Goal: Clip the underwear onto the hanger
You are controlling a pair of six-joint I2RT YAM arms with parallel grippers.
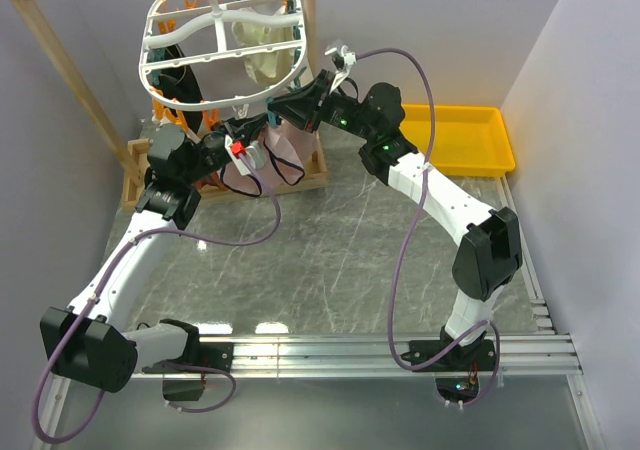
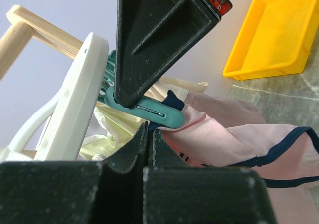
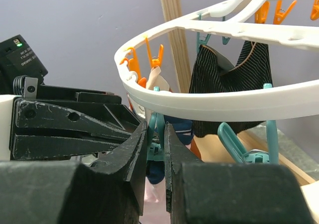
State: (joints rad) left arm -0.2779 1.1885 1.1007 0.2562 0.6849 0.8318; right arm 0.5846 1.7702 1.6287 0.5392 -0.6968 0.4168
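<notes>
Underwear (image 2: 224, 134) hanging just under front rim of hanger (image 3: 224, 107), navy-trimmed edge sitting at mouth of teal clothespin (image 2: 149, 112). Left gripper (image 2: 148, 134) pressing fingers together, pinching pink fabric right beside that clip. Right gripper (image 3: 155, 134) squeezing same clothespin, only narrow gap showing between fingers. Black striped garment (image 3: 227, 77) dangling from hanger farther back. Yellow tray (image 2: 271, 35) lying well apart on table.

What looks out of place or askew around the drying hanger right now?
Nothing looks spilled or broken. Only the underwear looks untidy: it is bunched at the teal clothespin beside the rim of the hanger and droops off to one side, its navy edge sagging. The right gripper squeezes that clothespin.
</notes>
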